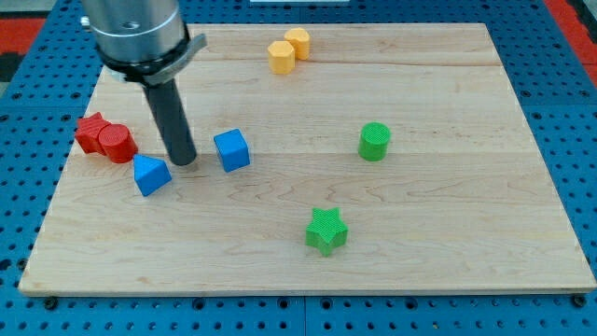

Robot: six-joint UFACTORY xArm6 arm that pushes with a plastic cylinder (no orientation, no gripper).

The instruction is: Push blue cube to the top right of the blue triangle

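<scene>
Nearest the camera, the green star lies flat on the wooden board, toward the view's bottom and slightly right of centre. Above it and further to the view's right stands the green cylinder, upright and well apart from the star.

The blue cube sits left of centre, resting flat with one corner turned toward the view's bottom. The blue triangle lies to its lower left, near but not touching it. The cube thus stands to the upper right of the triangle with a gap between them.

My tip rests on the board in that gap, between the two blue blocks. It is just beside the triangle's upper right edge and a short way from the cube's left face; contact with either cannot be confirmed. The arm ends in a plain rod, so there is nothing on it to stand apart, together or clamped.

At the board's left edge, a red cylinder touches a red block whose shape is partly hidden. At the view's top, two yellow blocks stand touching each other; their exact shapes are not clear.
</scene>
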